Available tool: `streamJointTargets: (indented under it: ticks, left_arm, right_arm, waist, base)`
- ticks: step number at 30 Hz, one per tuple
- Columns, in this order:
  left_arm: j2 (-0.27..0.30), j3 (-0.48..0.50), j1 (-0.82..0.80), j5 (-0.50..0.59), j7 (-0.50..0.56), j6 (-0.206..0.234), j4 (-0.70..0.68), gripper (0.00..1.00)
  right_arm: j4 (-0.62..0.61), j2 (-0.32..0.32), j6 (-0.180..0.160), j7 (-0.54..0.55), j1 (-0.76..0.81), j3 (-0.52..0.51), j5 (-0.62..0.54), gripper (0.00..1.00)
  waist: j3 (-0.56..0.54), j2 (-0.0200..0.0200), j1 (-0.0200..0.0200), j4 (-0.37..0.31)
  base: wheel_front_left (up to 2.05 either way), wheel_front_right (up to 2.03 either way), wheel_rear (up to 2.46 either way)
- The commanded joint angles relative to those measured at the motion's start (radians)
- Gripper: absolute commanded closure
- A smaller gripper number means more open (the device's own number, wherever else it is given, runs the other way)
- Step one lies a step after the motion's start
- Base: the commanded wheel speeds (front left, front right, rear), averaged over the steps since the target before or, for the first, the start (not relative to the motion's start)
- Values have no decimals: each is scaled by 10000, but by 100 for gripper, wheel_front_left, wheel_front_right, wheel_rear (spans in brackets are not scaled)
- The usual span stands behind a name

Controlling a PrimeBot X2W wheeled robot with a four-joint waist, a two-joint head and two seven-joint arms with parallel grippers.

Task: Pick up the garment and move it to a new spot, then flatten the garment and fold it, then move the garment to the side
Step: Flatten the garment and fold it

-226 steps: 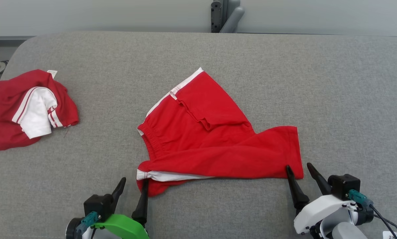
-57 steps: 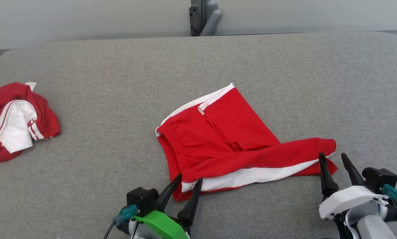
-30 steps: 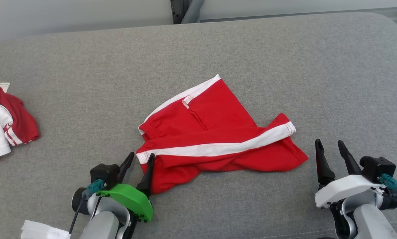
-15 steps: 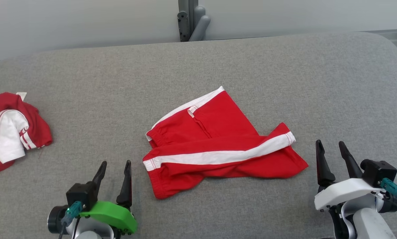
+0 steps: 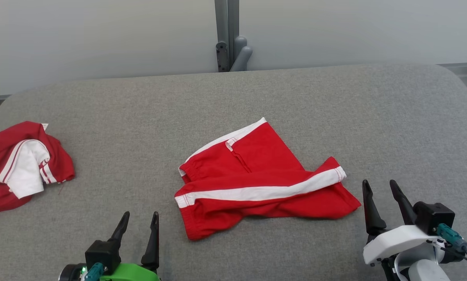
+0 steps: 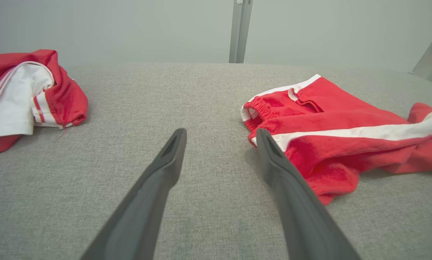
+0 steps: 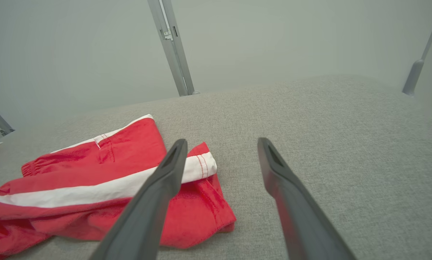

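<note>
The red shorts (image 5: 264, 183) were of soft, matt cloth with a white stripe. The grey table cover (image 5: 335, 109) was a coarse woven fabric, also matt. The fingers (image 6: 158, 187) of the left gripper (image 5: 140, 214) looked like dark, smooth, matt plastic. The post (image 5: 226, 35) behind seemed to be painted metal.

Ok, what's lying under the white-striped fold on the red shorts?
Red cloth of the same shorts pokes out around the striped fold, grey surface beyond. Directly beneath the fold is covered.

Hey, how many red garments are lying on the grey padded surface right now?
2. The red shorts lie partly folded in the middle. A crumpled red-and-white garment sits at the far left, cut off by the head view's edge, so that heap may hide more.
</note>
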Motion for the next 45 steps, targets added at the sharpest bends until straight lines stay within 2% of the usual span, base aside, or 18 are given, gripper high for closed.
streamJointTargets:
  ticks: [1,11,23,29,33,36,45]
  left_arm:
    - [5,-45,153,-83,-4,-53,-7,0]
    - [3,-547,87,-686,-2,-77,313,0]
    - [13,-2091,-1265,-3158,-4,-162,1086,0]
    - [15,-2395,-1642,-3621,-4,-162,1258,0]
    - [74,-2401,-1865,-3745,-4,-163,1320,0]
    - [94,-2364,-2005,-3741,-3,-164,1332,0]
    - [115,-2494,-2191,-3648,-3,-165,1250,0]
  right_arm:
    - [-4,11,-14,-28,139,11,-72,0]
    - [178,54,-14,-28,209,106,95,0]
    - [149,-78,-14,-28,-514,318,252,0]
    - [190,-113,-14,-28,-824,395,421,0]
    - [425,-189,-14,-28,-1122,644,844,0]
    - [787,-347,-14,-28,-1466,997,1587,0]
    - [1258,-1025,-14,-28,-2188,1889,3167,0]
  waist:
    - [-58,0,0,30]
    - [45,0,0,21]
    - [1380,0,0,-97]
    - [1686,0,0,-120]
    - [1884,0,0,-119]
    - [2053,0,0,-83]
    - [2362,0,0,104]
  base:
    - [0,0,0]
    - [0,0,0]
    - [0,0,0]
    - [0,0,0]
    - [0,0,0]
    - [0,0,0]
    - [0,0,0]
